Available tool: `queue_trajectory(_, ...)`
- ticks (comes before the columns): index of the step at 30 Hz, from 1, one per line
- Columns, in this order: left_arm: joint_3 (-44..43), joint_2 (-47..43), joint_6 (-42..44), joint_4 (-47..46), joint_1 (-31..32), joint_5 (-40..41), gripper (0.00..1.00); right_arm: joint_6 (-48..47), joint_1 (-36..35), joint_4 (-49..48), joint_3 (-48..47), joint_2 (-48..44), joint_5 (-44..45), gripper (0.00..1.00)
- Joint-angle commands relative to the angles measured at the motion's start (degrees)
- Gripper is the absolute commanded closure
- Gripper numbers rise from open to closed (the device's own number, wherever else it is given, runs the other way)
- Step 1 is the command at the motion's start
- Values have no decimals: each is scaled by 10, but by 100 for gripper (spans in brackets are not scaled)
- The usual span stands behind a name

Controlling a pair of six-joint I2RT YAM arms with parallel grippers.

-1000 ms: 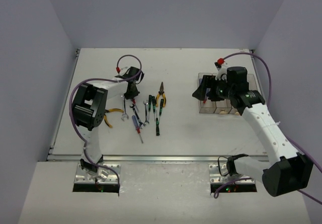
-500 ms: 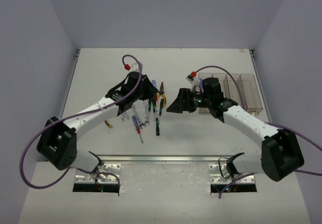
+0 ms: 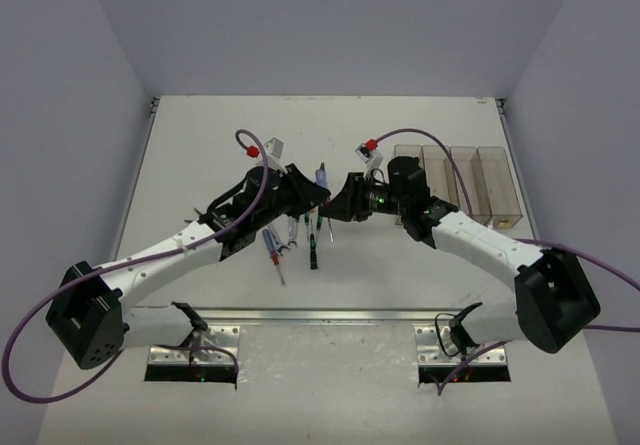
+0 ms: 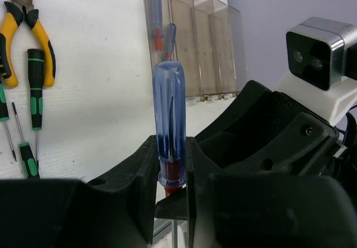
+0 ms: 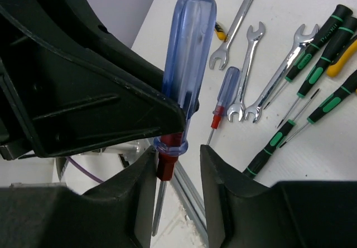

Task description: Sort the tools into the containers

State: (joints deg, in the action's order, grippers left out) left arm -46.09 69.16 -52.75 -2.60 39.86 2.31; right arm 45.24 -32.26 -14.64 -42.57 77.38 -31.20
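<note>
the blue screwdriver [image 4: 169, 114] is in the air over the middle of the table [image 3: 200, 135], between the loose tools and the bins [image 3: 462, 180]. in the top view its long axis runs from the near side to the far side. the clear handle is toward the far wall and the metal shaft toward the bases of the arms. how much it tilts up i cannot tell. in both wrist views the handle stands up, away from the fingers.

the left gripper [image 4: 170, 150] is closed narrow on it and squeezes the lower end of the handle, by the red collar. the right gripper [image 5: 178, 154] comes from the opposite side, and its jaws stand at a middle width around the same red collar. one finger is against the collar and the other finger [image 5: 215, 175] is apart from it with a gap (so this gripper does not clamp it).

the left arm stretches in a long diagonal from its base to the middle of the table. the right arm reaches to the left with its elbow low at the right side. the two grippers meet face to face.

there are four bins in one row, and a stored screwdriver [image 4: 157, 8], also blue, lies in the end bin nearest the loose tools. on the table i count three wrenches [image 5: 248, 64], one small blue screwdriver [image 5: 226, 89] and two pairs of pliers [image 4: 44, 53]. there are at least four green and black screwdrivers [image 4: 35, 86], some cut by the picture edge.
</note>
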Motion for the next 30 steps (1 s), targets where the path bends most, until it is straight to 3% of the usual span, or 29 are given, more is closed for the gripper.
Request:
queue_trajectory(1, 4, -23, -32, -63, 14, -15, 100, 3, 0, -59, -14, 7, 23, 72)
queue_trajectory(3, 5, -22, -32, -63, 15, -13, 100, 4, -1, -57, -20, 12, 16, 96)
queue_trajectory(4, 4, -22, -28, -61, 15, -10, 93, 2, 0, -51, -22, 14, 16, 99)
queue_trajectory(5, 1, -23, -23, -57, 15, -5, 81, -1, 0, -45, -23, 15, 18, 100)
queue_trajectory(8, -15, -27, -4, -31, 15, 18, 21, -13, 0, -23, -16, 6, 41, 100)
queue_trajectory(9, -35, -26, 5, 7, 15, 39, 6, -23, 1, -7, -19, 2, 57, 100)
queue_trajectory(10, -65, -25, 23, 65, 14, 74, 0, -39, 7, 26, -23, -4, 85, 100)
queue_trajectory(14, -185, -22, 64, 294, 2, 232, 0, -117, 55, 197, -65, -16, 215, 100)
queue_trajectory(17, -209, -45, 93, 370, -4, 301, 0, -169, 128, 291, -108, 16, 320, 100)
queue_trajectory(23, -163, -96, 109, 423, -7, 312, 0, -264, 191, 373, -222, 154, 395, 100)
queue_trajectory(30, -114, -118, 92, 451, -7, 310, 0, -292, 213, 420, -342, 277, 435, 97)
